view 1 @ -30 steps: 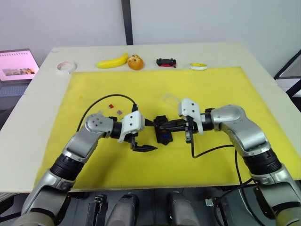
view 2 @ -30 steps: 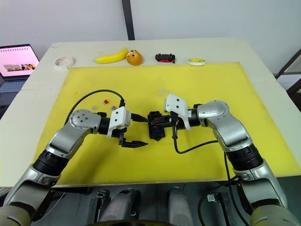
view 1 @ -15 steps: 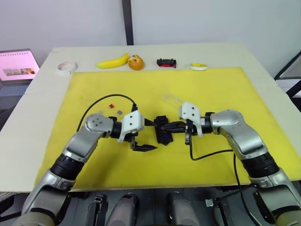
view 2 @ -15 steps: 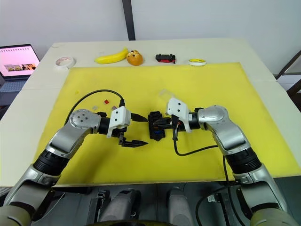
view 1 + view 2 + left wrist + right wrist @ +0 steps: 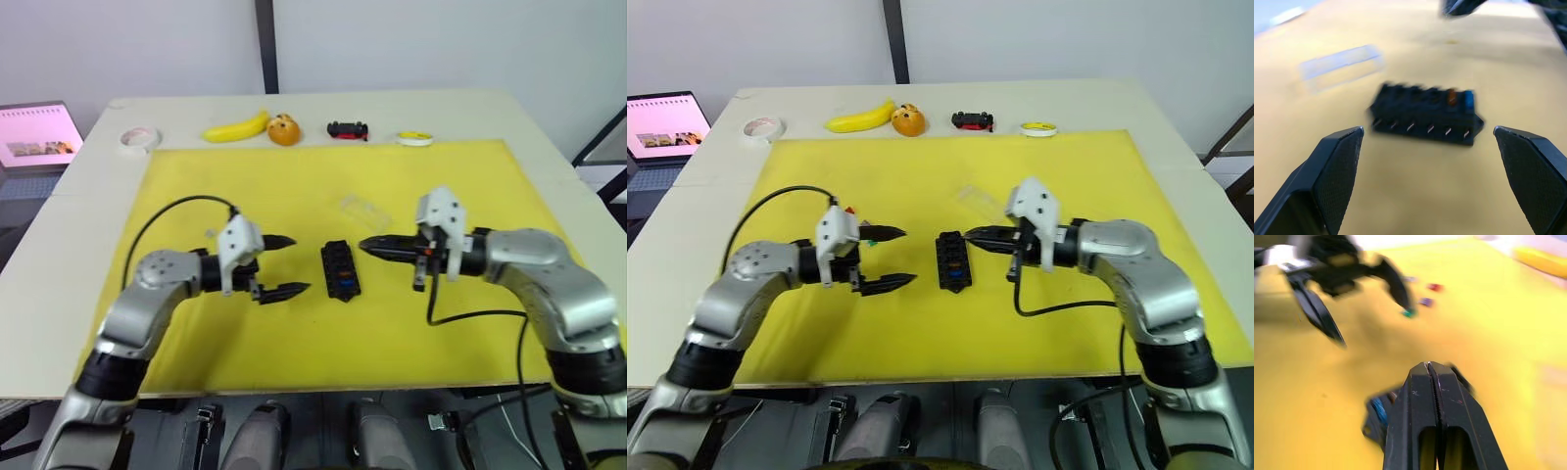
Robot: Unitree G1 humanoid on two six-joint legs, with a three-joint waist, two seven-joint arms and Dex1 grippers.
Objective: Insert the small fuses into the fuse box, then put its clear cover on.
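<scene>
The black fuse box (image 5: 340, 270) lies on the yellow mat, free of both grippers. In the left wrist view an olive-brown fuse (image 5: 1451, 97) and a blue fuse (image 5: 1468, 99) sit in slots at one end of it. The clear cover (image 5: 360, 207) lies just behind the box. My left gripper (image 5: 295, 264) is open to the box's left, a short gap away. My right gripper (image 5: 365, 245) is shut and empty, its tip just right of the box. Loose green (image 5: 1409, 312), purple (image 5: 1424, 301) and red (image 5: 1435, 287) fuses lie on the mat beyond the left gripper.
Along the table's far edge stand a tape roll (image 5: 139, 138), a banana (image 5: 235, 127), an orange fruit (image 5: 283, 129), a black-and-red toy car (image 5: 347, 129) and a small yellow ring (image 5: 413, 138). A lit screen (image 5: 37, 135) sits off the far left corner.
Both grippers have drawn back from the fuse box: the left one leftward, the right one rightward. The box now lies uncovered between them.
</scene>
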